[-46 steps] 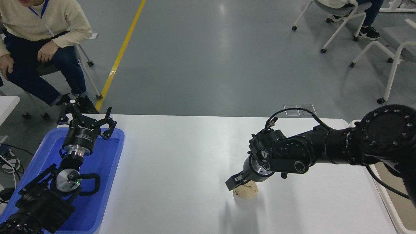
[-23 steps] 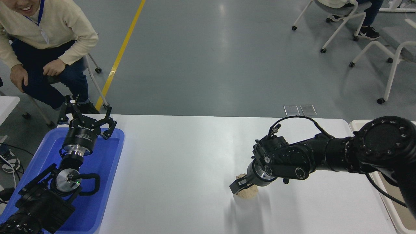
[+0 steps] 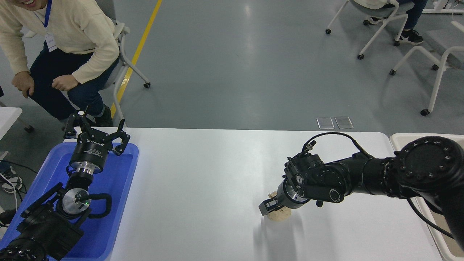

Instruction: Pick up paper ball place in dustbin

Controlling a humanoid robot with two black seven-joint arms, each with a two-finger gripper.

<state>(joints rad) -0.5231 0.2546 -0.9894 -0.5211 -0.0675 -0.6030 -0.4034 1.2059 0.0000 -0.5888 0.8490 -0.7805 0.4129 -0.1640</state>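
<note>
The paper ball (image 3: pixel 278 213) sits on the white bench (image 3: pixel 203 188), straddled from above by the right pincer (image 3: pixel 272 206); whether it's clamped can't be told. Dustbin (image 3: pixel 400 137) waits at right. Left pincer (image 3: pixel 97 131) is parked, splayed open.

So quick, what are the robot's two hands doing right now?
Left gripper: open, empty, parked over the bright blue plastic tray.
Right gripper: down on the wrinkled tan paper ball; open or shut cannot be told.

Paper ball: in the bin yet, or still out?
Out. The paper ball sits on the table under the right gripper, left of the bin.
</note>
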